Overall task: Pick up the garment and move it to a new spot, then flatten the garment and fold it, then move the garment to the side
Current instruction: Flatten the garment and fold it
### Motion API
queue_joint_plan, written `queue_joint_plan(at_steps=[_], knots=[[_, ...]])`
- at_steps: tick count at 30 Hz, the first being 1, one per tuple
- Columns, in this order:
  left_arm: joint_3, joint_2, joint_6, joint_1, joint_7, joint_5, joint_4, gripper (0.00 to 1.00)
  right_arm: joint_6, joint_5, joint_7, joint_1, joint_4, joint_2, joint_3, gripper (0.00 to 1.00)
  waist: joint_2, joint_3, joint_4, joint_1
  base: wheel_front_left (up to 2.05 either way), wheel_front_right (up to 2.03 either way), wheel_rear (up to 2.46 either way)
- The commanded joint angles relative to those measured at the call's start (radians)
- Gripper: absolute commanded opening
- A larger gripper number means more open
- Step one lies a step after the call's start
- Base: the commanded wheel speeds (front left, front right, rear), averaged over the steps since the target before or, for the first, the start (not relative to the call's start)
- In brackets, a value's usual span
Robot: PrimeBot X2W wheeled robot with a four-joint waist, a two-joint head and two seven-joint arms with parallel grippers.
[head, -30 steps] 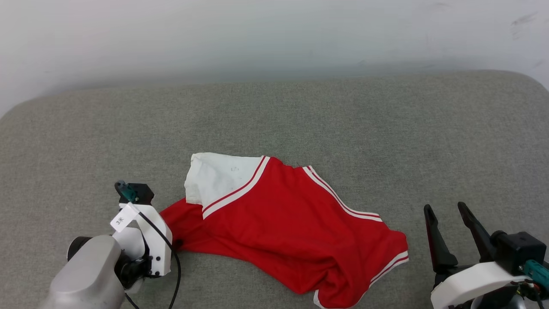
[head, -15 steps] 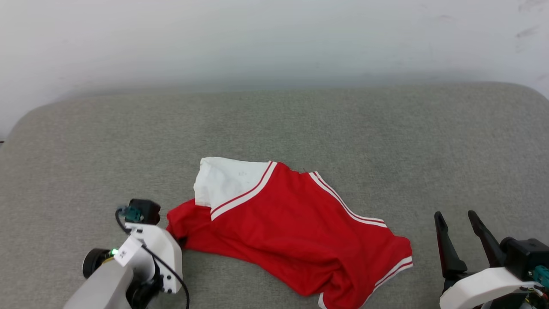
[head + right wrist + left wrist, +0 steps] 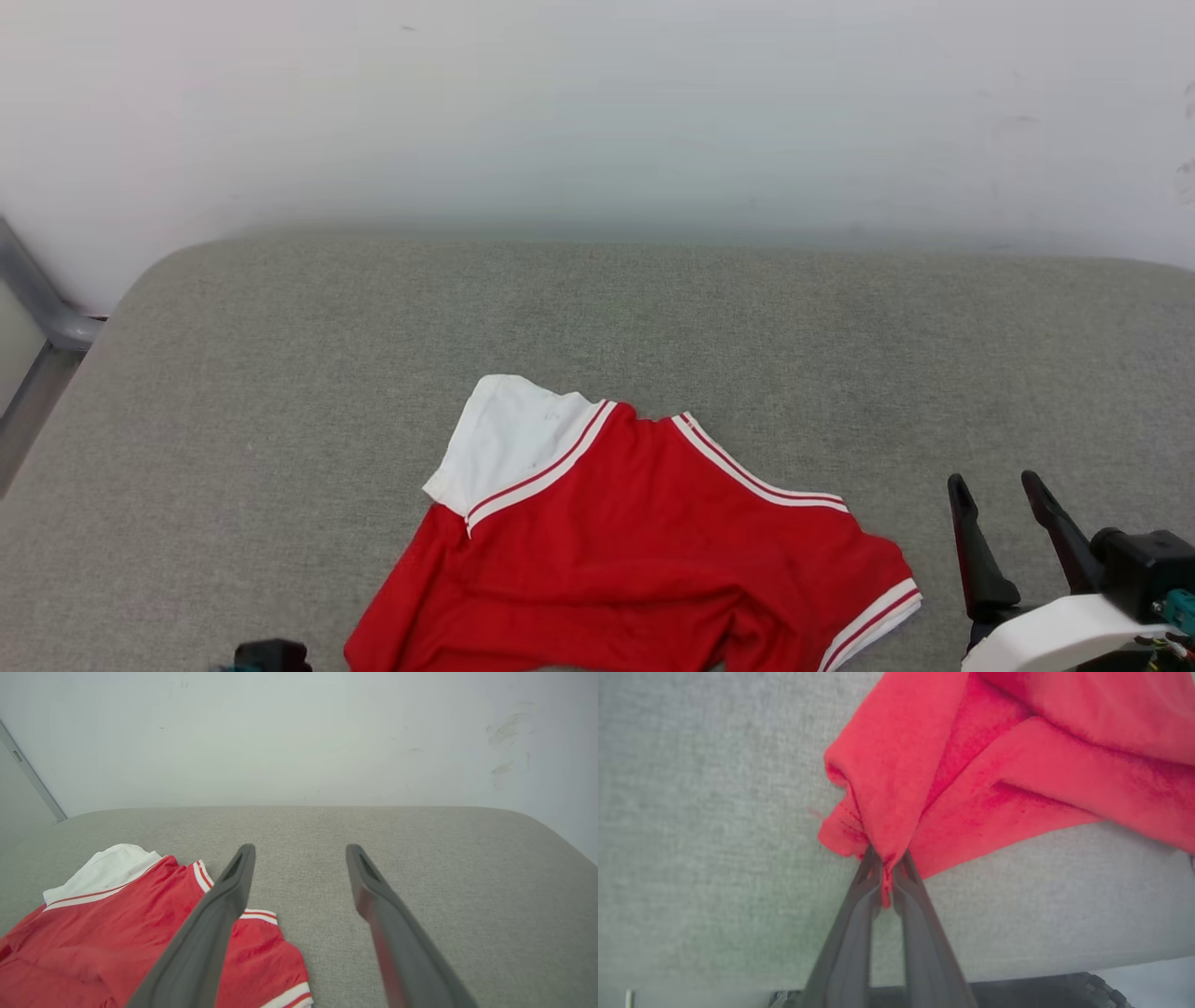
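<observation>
Left tool [image 3: 886, 858] is clamped tight on a red corner of the garment [image 3: 971, 765]. In my left wrist view the two fingers meet at the tips with a fold of cloth pinched between them, and a sliver of red pokes down through the gap. The rest of the cloth fans away from the tips in thick bunched folds over the grey fabric bench [image 3: 691, 812]. I cannot tell whether the pinched corner is lifted off the bench or resting on it.

In the head view the garment lies rumpled at the near middle of the bench and runs off the bottom edge. A white sleeve [image 3: 509, 434] sits at its far left end. A red-white stripe trim [image 3: 747, 467] crosses the far side, and a second trimmed edge is at the near right.

Right tool [image 3: 994, 485] is at lower right, fingers spread wide, holding nothing. It sits just beside the garment's right edge, with bare bench between them. In the right wrist view the fingers point across the bench toward a pale wall [image 3: 299, 742]. A grey metal frame [image 3: 37, 308] stands off the bench's far left corner.
</observation>
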Motion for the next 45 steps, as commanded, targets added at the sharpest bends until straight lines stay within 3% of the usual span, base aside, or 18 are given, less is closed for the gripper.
queue_joint_plan(at_steps=[1, 6, 12, 13, 14, 21, 33, 42, 45], knots=[[-0.008, -0.004, 0.022, 0.068, 0.017, -0.013, -0.008, 0.0, 0.0, -0.002, 0.001, 0.012, -0.004, 0.001, 0.001, 1.0, 0.0, -0.007, 0.002, 0.0, 0.0, 0.0, 0.0], [-0.009, -0.022, 0.078, 0.185, 0.035, -0.056, -0.092, 0.0, 0.0, -0.002, 0.006, 0.028, -0.008, 0.001, 0.003, 1.0, 0.0, -0.029, -0.007, 0.0, 0.0, 0.0, 0.0], [-0.029, -0.026, 0.103, 0.219, 0.032, -0.045, -0.176, 0.0, 0.0, 0.002, 0.012, 0.045, -0.017, 0.001, -0.004, 1.0, 0.0, -0.048, -0.016, 0.0, 0.0, 0.0, 0.0], [-0.035, -0.026, 0.104, 0.217, 0.031, -0.038, -0.185, 0.42, 0.0, 0.001, 0.013, 0.048, -0.019, 0.001, -0.005, 1.0, 0.0, -0.05, -0.016, 0.0, 0.0, 0.0, 0.0], [-0.037, -0.022, 0.104, 0.208, 0.023, -0.025, -0.192, 1.0, 0.0, 0.001, 0.016, 0.05, -0.02, 0.001, -0.006, 1.0, 0.0, -0.052, -0.016, 0.0, 0.0, 0.0, 0.0], [-0.027, -0.007, 0.108, 0.15, -0.064, 0.051, -0.241, 1.0, 0.0, -0.003, 0.021, 0.056, -0.033, 0.001, -0.013, 1.0, 0.0, -0.061, -0.017, 0.0, 0.0, 0.0, 0.0], [0.039, -0.014, 0.109, 0.027, -0.389, 0.231, -0.334, 1.0, 0.0, -0.009, 0.043, 0.069, -0.042, 0.001, -0.058, 1.0, 0.0, -0.068, -0.023, 0.0, 0.0, 0.0, 0.0], [0.101, -0.041, 0.137, -0.006, -0.435, 0.356, -0.369, 1.0, 0.0, -0.027, 0.064, 0.069, -0.047, 0.001, -0.079, 1.0, 0.0, -0.055, -0.019, 0.0, 0.0, 0.0, 0.0], [0.12, -0.057, 0.126, -0.014, -0.437, 0.382, -0.375, 1.0, 0.0, -0.044, 0.083, 0.058, -0.03, 0.001, -0.093, 1.0, 0.0, -0.044, -0.008, 0.0, 0.0, 0.0, 0.0]])
